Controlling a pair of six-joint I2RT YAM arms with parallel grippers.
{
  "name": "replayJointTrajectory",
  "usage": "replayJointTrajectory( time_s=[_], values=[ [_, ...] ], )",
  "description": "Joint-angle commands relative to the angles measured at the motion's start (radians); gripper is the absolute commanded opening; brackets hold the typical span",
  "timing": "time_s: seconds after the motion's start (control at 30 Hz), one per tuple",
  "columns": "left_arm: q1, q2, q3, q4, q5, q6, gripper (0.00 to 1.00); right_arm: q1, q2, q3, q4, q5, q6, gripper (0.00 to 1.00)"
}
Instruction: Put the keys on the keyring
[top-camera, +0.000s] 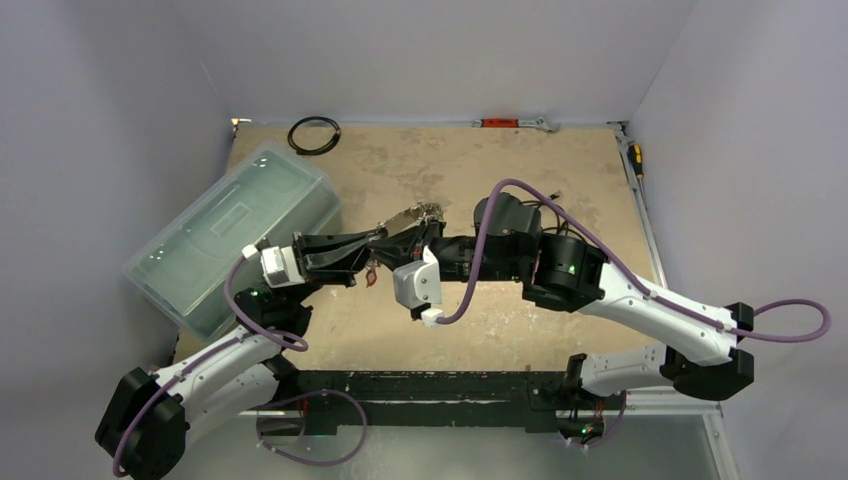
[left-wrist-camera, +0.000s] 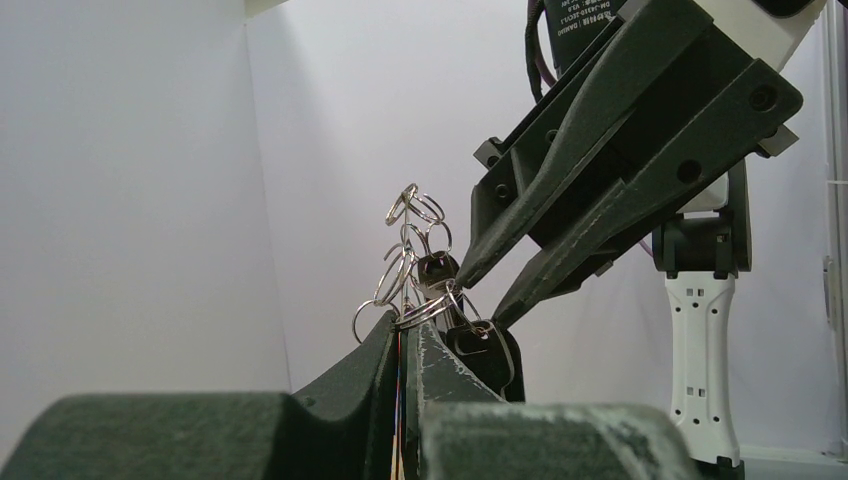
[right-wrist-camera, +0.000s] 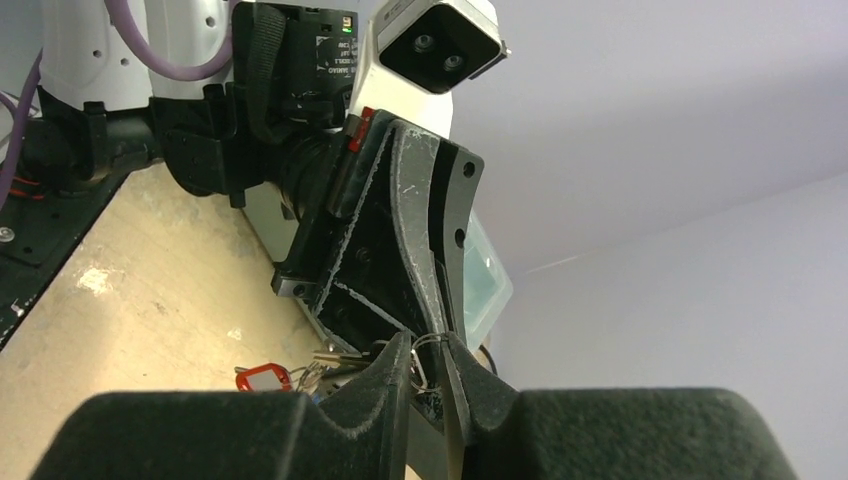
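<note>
Meeting mid-frame above the bench (top-camera: 560, 180), both arms reach inward. Left fingers (left-wrist-camera: 365, 385) pinch the keyring (left-wrist-camera: 425, 310) with its keys (left-wrist-camera: 482, 345); right fingers (left-wrist-camera: 560, 190) stand narrowly parted beside it. Motor label print unreadable.

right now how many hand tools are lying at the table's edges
2: a red-handled tool at the far edge, and a yellow-and-black tool at the right edge. More may be hidden from view.
</note>
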Motion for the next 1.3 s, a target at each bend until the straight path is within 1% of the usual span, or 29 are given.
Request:
replayJointTrajectory(
  time_s=[0.0,0.17,0.3,0.67,0.97,1.13,1.27],
  values=[
    [0.0,-0.009,-0.003,0.149,-0.021,-0.022,0.0,0.005,-0.003,0.017,0.053,0.035,0.003,0.19],
    [0.001,-0.018,-0.008,0.148,-0.021,-0.018,0.0,0.005,-0.008,0.0,0.077,0.102,-0.018,0.16],
    [0.001,-0.023,-0.008,0.148,-0.021,-0.017,0.0,0.005,0.004,0.002,0.051,0.151,-0.038,0.15],
    [0.001,-0.03,-0.007,0.134,-0.022,-0.008,0.0,0.008,0.005,-0.009,0.02,0.207,-0.045,0.15],
    [0.001,-0.016,-0.004,0.128,-0.015,-0.009,0.0,0.019,0.02,0.024,0.033,0.162,-0.027,0.15],
    [0.0,-0.017,0.007,0.062,-0.025,0.016,0.0,0.061,0.04,0.055,0.026,0.136,-0.009,0.17],
    [0.001,-0.021,0.007,0.039,-0.042,0.027,0.0,0.103,0.068,0.081,0.013,0.144,-0.008,0.18]
  ],
)
